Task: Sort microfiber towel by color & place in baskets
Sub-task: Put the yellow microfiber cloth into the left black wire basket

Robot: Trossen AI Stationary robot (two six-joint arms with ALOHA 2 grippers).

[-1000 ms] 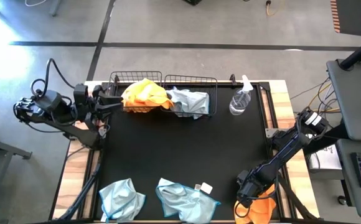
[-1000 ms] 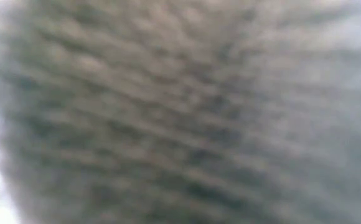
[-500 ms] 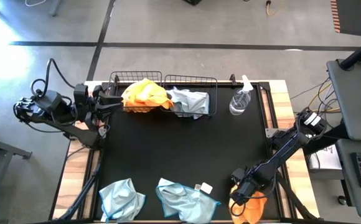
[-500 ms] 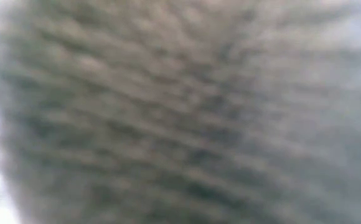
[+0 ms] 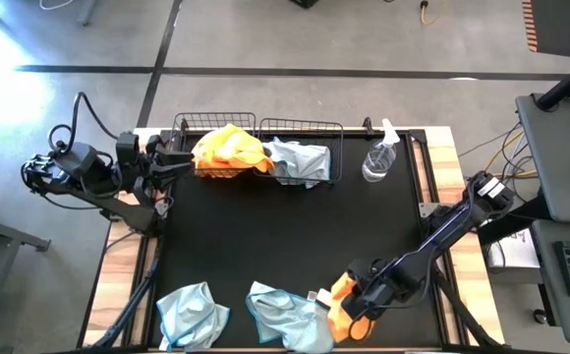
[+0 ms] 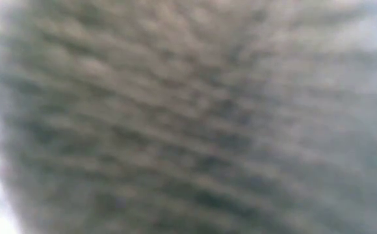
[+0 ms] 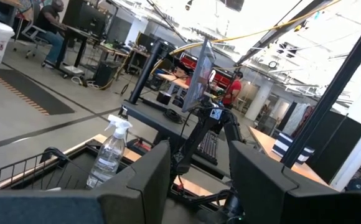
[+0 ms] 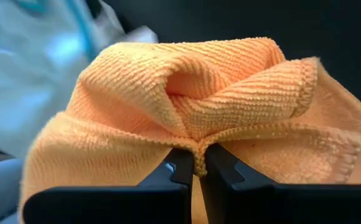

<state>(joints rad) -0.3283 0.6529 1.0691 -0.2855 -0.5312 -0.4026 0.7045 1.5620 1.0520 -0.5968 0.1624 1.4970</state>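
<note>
My right gripper [image 5: 349, 306] is shut on an orange towel [image 5: 342, 303] near the table's front edge; the right wrist view shows the cloth [image 8: 193, 106] pinched between my fingers [image 8: 168, 186]. Two pale blue towels [image 5: 193, 313] [image 5: 287, 317] lie along the front edge, the second right beside the held cloth. Two black wire baskets stand at the back: the left basket [image 5: 181, 126] holds orange cloths [image 5: 230, 149], the right basket [image 5: 305, 126] holds a blue-grey cloth [image 5: 300, 161]. My left gripper [image 5: 175, 160] is open, beside the left basket's left end.
A clear spray bottle [image 5: 380, 157] stands at the back right, also in the left wrist view [image 7: 109, 152]. The black mat [image 5: 285, 231] is bare in the middle. The low view is filled by blurred grey cloth [image 6: 188, 117]. People show in the room behind.
My right gripper has carried the orange towel leftward along the front edge, from the front right corner to beside the second blue towel. The left arm has not moved.
</note>
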